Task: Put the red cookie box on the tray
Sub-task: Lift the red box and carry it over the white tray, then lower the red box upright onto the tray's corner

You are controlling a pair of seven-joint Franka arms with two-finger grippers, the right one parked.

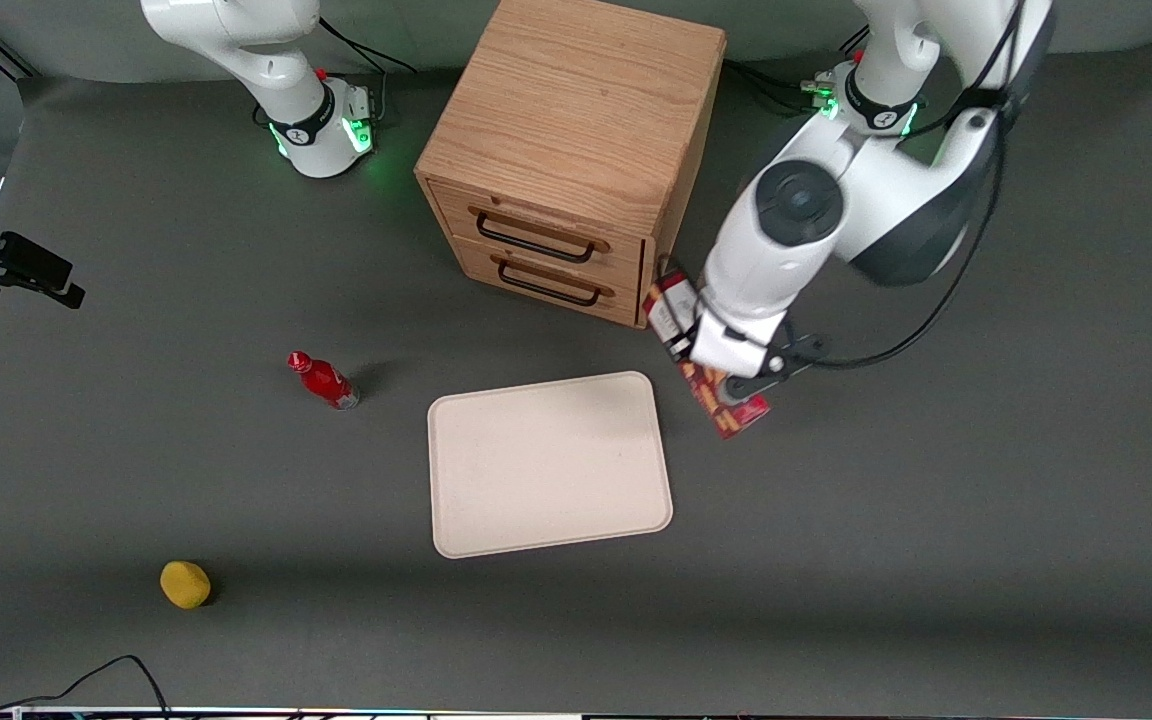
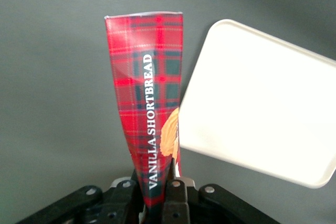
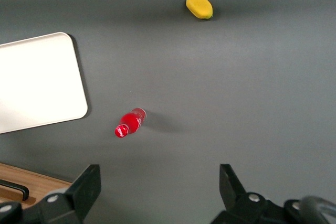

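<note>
The red cookie box (image 1: 711,392) is a long slim dark red tartan carton with a white end. My left gripper (image 1: 706,352) is shut on it and holds it above the table, beside the tray's edge toward the working arm's end. In the left wrist view the box (image 2: 149,103) sticks out from between my fingers (image 2: 176,203), which press on its sides, and my gripper (image 2: 156,203) is shut on it. The pale cream tray (image 1: 548,460) lies flat in the middle of the table; it also shows in the left wrist view (image 2: 257,103) and the right wrist view (image 3: 37,82).
A wooden two-drawer cabinet (image 1: 576,150) stands farther from the front camera than the tray, close to the held box. A small red bottle (image 1: 322,380) lies toward the parked arm's end. A yellow lemon-like object (image 1: 185,584) lies near the front edge.
</note>
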